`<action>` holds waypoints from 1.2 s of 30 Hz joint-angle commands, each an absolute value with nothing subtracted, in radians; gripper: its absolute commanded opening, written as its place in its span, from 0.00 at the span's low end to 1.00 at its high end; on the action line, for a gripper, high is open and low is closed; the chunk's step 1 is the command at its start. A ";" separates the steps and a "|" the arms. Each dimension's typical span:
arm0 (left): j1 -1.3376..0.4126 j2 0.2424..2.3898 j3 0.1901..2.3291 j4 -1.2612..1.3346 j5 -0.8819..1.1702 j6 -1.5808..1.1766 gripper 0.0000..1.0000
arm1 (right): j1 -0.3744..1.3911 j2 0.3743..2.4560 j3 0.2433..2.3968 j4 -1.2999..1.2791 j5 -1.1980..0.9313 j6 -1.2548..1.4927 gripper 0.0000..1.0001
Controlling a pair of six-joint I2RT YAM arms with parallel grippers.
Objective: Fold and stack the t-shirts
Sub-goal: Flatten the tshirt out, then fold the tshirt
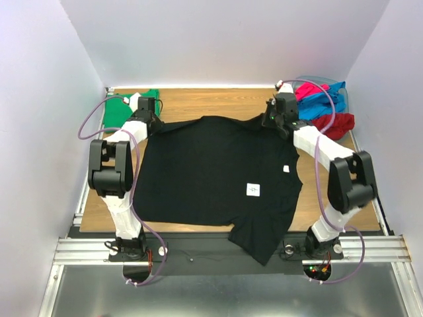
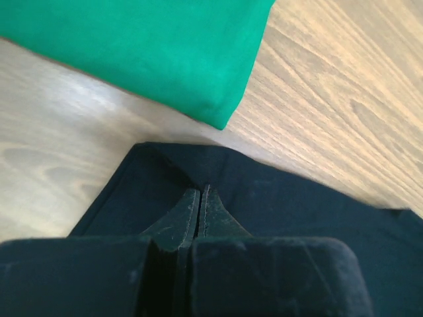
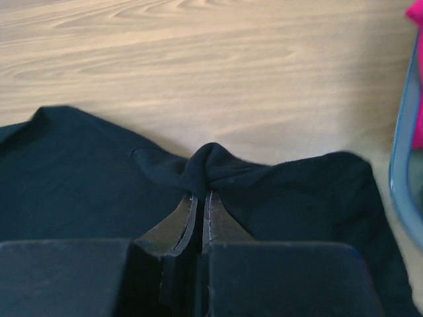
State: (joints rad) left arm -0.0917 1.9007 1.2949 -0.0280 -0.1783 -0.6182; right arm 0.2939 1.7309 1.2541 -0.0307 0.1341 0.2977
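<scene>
Left fingers (image 2: 177,223), right fingers (image 3: 173,226) both pinched shut on black t-shirt (image 1: 211,165) far edge.

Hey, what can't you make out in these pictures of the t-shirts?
- Top view: print on the black t-shirt's white label, too small to read.
- Top view: the left arm covers part of the green t-shirt; the left wrist view crops it.
- Top view: shirts in the tub overlap; their number is unclear.
</scene>
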 commanded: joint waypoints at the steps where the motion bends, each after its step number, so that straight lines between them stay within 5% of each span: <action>1: -0.078 1.792 1.260 -0.005 -0.207 -0.615 0.00 | 0.288 1.603 1.154 0.017 0.057 0.359 0.00; 26: -0.017 1.669 1.069 0.005 -0.189 -0.643 0.00 | 0.324 1.180 0.620 -0.090 -0.077 0.661 0.01; 33: -0.011 1.683 1.072 0.002 -0.187 -0.646 0.00 | 0.328 1.184 0.580 -0.106 -0.080 0.687 0.11; 34: -0.009 1.686 1.080 -0.035 -0.189 -0.646 0.01 | 0.328 1.183 0.577 -0.113 -0.078 0.684 0.16; 36: -0.009 1.697 1.089 -0.054 -0.199 -0.649 0.25 | 0.328 1.181 0.580 -0.133 -0.074 0.673 0.26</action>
